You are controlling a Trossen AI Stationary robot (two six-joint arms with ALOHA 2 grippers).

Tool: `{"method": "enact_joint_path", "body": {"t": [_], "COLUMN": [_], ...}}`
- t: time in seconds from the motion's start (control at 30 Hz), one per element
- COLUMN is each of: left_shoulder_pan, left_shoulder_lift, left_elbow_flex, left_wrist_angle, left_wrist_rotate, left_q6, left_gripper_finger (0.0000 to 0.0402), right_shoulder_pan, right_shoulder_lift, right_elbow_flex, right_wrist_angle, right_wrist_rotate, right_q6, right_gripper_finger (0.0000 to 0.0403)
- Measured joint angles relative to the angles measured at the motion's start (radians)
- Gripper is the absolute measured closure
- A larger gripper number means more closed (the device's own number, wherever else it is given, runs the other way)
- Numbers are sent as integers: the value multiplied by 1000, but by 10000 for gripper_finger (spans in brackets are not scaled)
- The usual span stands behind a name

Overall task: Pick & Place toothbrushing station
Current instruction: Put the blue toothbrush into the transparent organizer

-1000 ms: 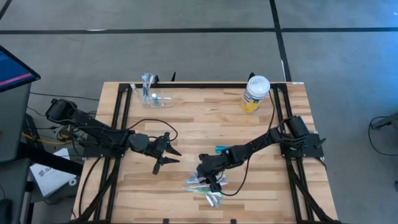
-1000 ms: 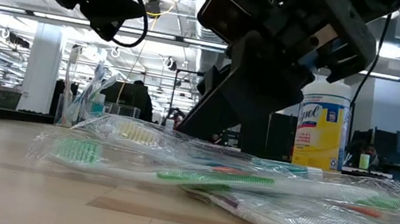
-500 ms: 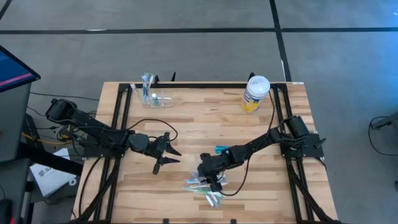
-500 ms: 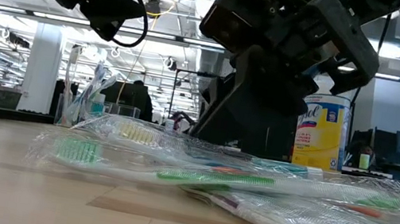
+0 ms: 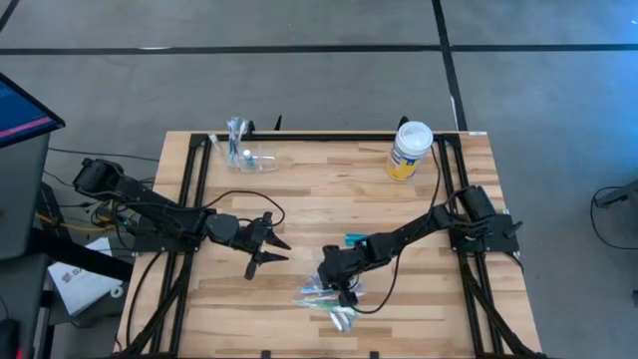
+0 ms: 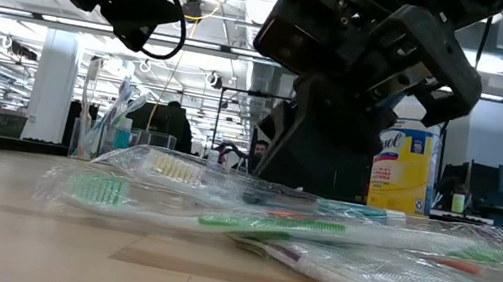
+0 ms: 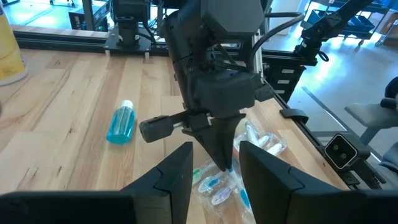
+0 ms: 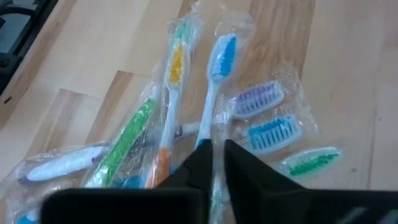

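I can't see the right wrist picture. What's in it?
The right gripper has its two dark fingers nearly shut around the handle of a blue-bristled toothbrush. It lies in a pile of plastic-wrapped toothbrushes on the wooden table.

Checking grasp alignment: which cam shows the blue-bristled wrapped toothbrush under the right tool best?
Right wrist view: the blue-bristled toothbrush runs between the right tool's fingers, handle and head clear. High view shows only a small pile. Low view shows wrapped brushes side-on; left wrist view glimpses them beneath the right arm.
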Motion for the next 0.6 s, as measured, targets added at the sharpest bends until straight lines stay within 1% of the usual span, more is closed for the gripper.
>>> {"method": "enact_joint_path", "body": {"t": [0.07, 0.23, 0.37, 0.5, 0.6], "left_shoulder_pan": [0, 0, 0, 0, 0], "left_shoulder_lift": [0, 0, 0, 0, 0], "left_elbow_flex": [0, 0, 0, 0, 0], "left_wrist_angle": [0, 1, 2, 6, 6], "left_wrist_rotate": [0, 0, 0, 0, 0], "left_q6": [0, 0, 0, 0, 0], "left_gripper_finger": [276, 276, 276, 276, 276], "right_shoulder_pan": [0, 0, -2, -2, -2], "right_shoulder_lift": [0, 0, 0, 0, 0], "right_elbow_flex": [0, 4, 59, 129, 168], "right_wrist_angle": [-16, -29, -92, -192, -232], "right_wrist_rotate": [0, 0, 7, 55, 68], "right_q6": [-5, -12, -35, -70, -99], "right_gripper_finger": [396, 401, 402, 403, 403]}}
